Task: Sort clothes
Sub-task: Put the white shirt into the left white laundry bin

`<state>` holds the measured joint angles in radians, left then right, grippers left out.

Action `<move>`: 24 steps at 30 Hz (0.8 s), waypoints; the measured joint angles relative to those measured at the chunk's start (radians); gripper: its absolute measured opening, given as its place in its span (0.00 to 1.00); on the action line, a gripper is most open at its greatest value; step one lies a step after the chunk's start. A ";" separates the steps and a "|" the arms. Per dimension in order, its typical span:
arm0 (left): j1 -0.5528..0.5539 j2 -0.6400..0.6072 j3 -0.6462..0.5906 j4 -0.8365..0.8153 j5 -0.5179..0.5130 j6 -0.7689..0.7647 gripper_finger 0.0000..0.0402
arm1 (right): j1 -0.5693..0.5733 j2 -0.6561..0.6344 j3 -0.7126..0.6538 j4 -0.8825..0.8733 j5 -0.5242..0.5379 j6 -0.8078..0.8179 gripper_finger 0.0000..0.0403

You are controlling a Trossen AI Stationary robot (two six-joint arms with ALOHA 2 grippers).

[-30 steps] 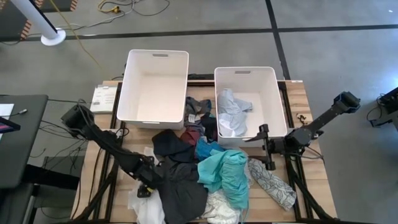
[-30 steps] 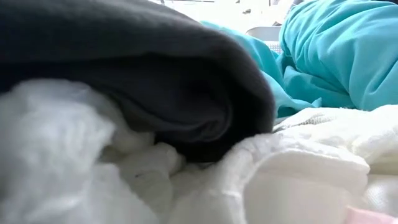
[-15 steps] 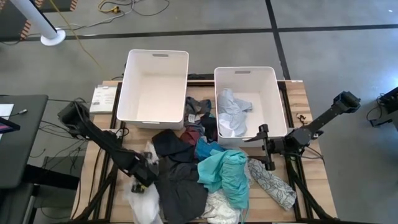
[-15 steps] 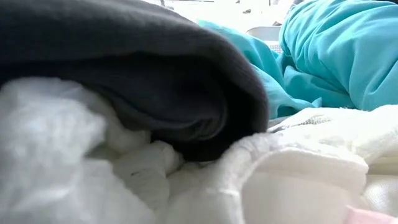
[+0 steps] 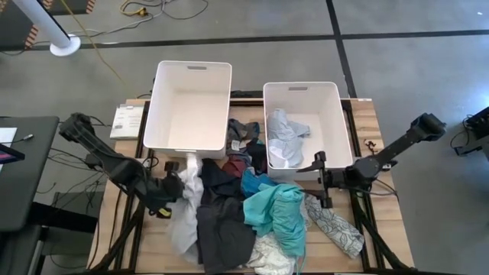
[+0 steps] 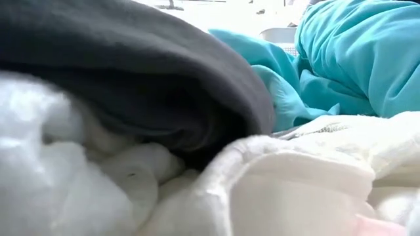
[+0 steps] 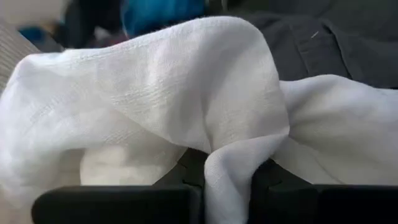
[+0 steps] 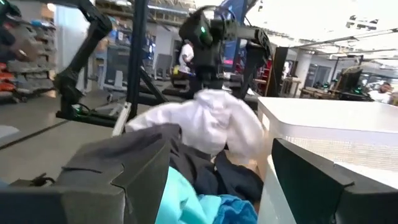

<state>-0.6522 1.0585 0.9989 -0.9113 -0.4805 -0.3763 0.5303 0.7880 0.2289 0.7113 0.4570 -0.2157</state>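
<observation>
Your left gripper (image 5: 177,186) sits at the left edge of the clothes pile, just near of the left bin (image 5: 189,109), with its fingers pinched shut on a white garment (image 5: 186,206). You can see in the left wrist view that the white cloth (image 7: 186,106) is caught between the 2 dark fingers (image 7: 118,202) and drapes over them. In the high view the garment hangs from the gripper and trails toward the near edge of the table (image 5: 380,137), lying beside a dark grey garment (image 5: 223,225).

Your right gripper (image 5: 321,179) waits just near of the right bin (image 5: 306,126), at the right side of the pile, fingers spread wide and holding nothing. Its wrist view looks across the pile at the lifted white garment (image 8: 211,121).

The rest of the clothes lie heaped in the middle of the table: a teal garment (image 5: 275,214), a black one (image 5: 214,177), a patterned white one (image 5: 336,225) at the near right. 1 light grey garment (image 5: 284,141) already lies in the right bin. The left bin holds nothing you can see
</observation>
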 joint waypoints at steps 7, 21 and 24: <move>0.002 0.017 0.131 -0.153 -0.080 0.042 0.10 | -0.105 0.182 0.127 0.026 -0.141 0.005 0.75; 0.002 0.054 0.319 -0.197 -0.228 0.300 0.10 | -0.253 0.585 0.502 -0.083 -0.250 0.006 0.75; 0.002 0.055 0.319 -0.149 -0.258 0.381 0.10 | -0.253 0.613 0.557 -0.089 -0.250 -0.002 0.75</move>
<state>-0.6502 1.1137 1.3174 -1.0606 -0.7390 0.0044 0.2773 1.4011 0.7855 0.6223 0.2070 -0.2176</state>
